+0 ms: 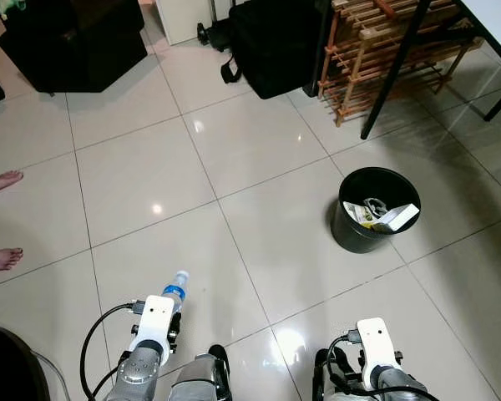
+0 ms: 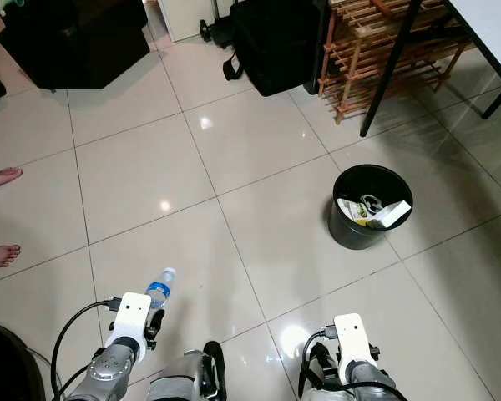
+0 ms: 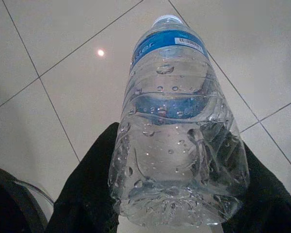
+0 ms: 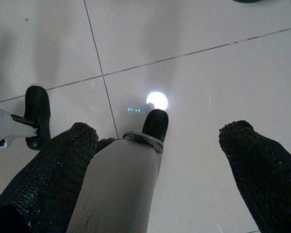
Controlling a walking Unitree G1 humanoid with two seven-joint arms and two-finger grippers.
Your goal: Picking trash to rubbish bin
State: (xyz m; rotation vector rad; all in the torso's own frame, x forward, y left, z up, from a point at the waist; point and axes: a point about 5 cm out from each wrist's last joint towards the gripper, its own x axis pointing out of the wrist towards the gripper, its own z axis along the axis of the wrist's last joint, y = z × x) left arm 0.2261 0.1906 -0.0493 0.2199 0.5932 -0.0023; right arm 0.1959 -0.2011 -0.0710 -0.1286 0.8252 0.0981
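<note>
Pinching a clear plastic water bottle (image 3: 177, 131) between its two black fingers (image 3: 87, 194), the left pincer (image 1: 169, 322) sits low at the near left of the scene, with the bottle's blue label and pale cap pointing away from the robot over the glossy tiled floor (image 1: 259, 192). From the head views just the bottle's upper end (image 1: 177, 288) pokes out past the white wrist housing; the left wrist view brings it close, showing droplets inside, a crumpled lower body and the dark fingers pressing on either side. The right pincer (image 4: 160, 160) hangs at the near right, its fingers (image 4: 262, 170) spread wide apart with nothing between them; its wrist view looks down past them at the robot's grey leg, a black foot and a bright lamp reflection on the tile. The black rubbish bin (image 1: 356, 241) stands on the floor to the right and farther off, well apart from the bottle, with paper and packaging already inside. Beyond it are a wooden rack (image 1: 384, 58) and a black bag (image 1: 271, 46), and black bench legs (image 1: 397, 71) cross in front of the rack. A person's bare feet (image 1: 2, 259) show at the left edge.
</note>
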